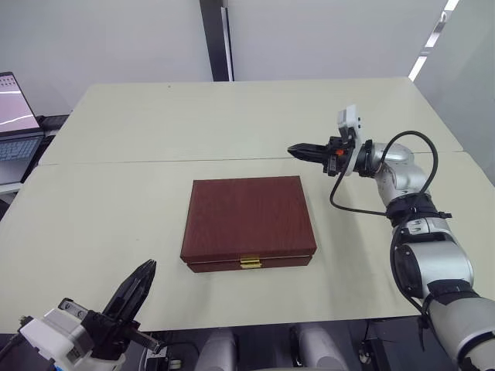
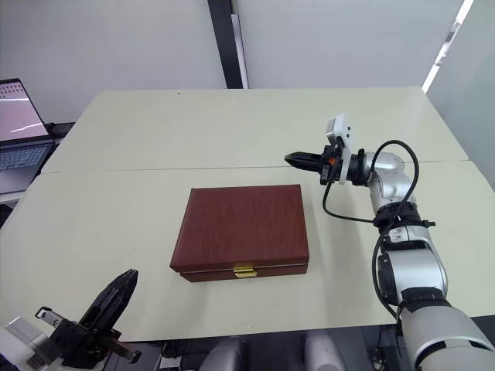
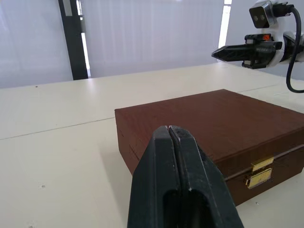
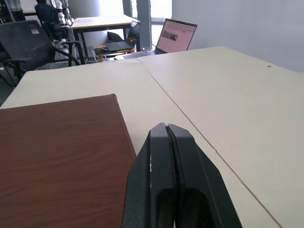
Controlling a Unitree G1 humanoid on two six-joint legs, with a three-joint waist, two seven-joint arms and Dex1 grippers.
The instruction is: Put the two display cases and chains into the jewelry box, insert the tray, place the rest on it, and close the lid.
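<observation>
While the large rectangular reddish-brown leatherette jewelry box (image 1: 248,222) sits mid-table with its plain hinged lid (image 1: 247,216) down, both black two-fingered grippers are pinched together, empty: left gripper (image 1: 145,273) near the table's front edge, right gripper (image 1: 295,150) just beyond the box's far right corner.

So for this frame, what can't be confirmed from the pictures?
- Contents of the jewelry box: the shut lid hides the inside in both eye views and both wrist views, so cases, chains and tray cannot be checked.
- The laptop is cut off by the left edge of the left eye view.
</observation>
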